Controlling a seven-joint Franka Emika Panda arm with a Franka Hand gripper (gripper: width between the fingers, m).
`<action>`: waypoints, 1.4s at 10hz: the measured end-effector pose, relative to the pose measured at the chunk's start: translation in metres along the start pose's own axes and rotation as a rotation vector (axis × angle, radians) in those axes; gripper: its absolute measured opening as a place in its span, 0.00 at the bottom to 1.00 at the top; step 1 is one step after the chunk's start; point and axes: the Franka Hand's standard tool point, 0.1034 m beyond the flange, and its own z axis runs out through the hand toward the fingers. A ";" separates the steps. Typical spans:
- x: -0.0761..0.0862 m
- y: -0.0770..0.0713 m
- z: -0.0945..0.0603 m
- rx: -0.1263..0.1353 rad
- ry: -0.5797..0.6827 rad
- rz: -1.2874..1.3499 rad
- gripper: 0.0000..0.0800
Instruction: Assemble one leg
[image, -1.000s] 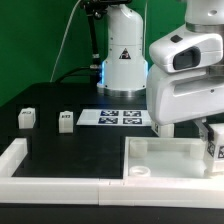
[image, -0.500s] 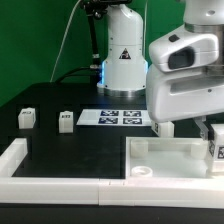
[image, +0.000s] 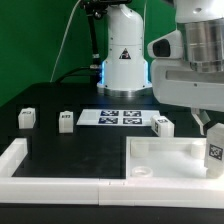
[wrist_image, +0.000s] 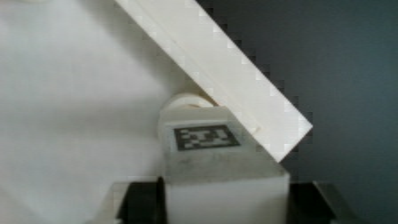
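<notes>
One leg (image: 214, 153) is clamped between the jaws of the gripper (image: 212, 136) and is held in the white tray (image: 165, 146), close to its rim at the exterior view's right. The fitting step seems to be in hand. The lower end is in its seat; next, the gripper must let go and take a new grip for turning. The long axis is judged upright, with the tag facing the exterior camera.
</notes>
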 end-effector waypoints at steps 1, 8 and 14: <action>-0.001 -0.001 0.000 -0.004 0.007 0.125 0.38; -0.004 0.002 0.001 -0.034 0.004 -0.246 0.80; -0.009 0.000 0.004 -0.118 0.009 -1.020 0.81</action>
